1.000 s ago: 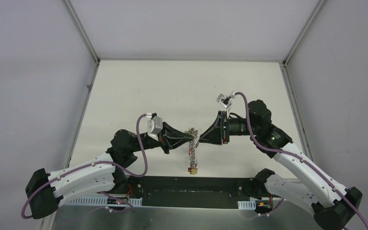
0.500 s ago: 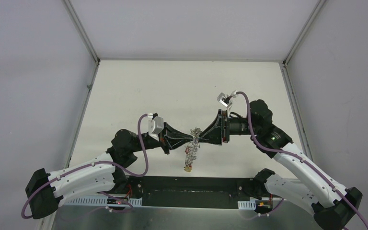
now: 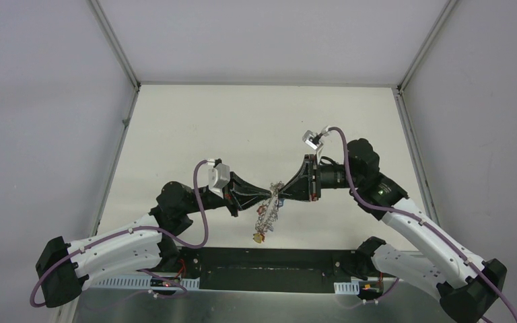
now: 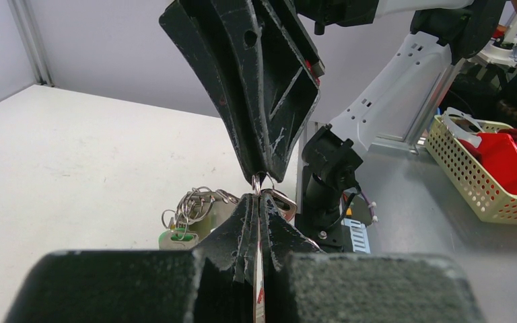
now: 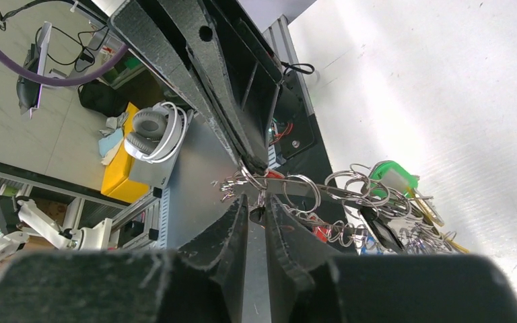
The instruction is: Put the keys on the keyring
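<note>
My right pincer (image 3: pixel 280 195) had met my left pincer (image 3: pixel 270 196), clamped on the keyring (image 3: pixel 266 215); threading looked underway; whether its narrowed jaws held a key, I couldn't tell.

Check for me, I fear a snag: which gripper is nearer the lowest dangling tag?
Left. The left gripper grips the key bunch, the tag hanging below its tip; the right gripper meets it tip-to-tip, farther aside.

I see my left tool (image 3: pixel 267 196) pointing to three o'clock and my right tool (image 3: pixel 281 192) to nine, tips together over the bench (image 3: pixel 195 128). The keyring (image 3: pixel 266 217) dangles toward six.
</note>
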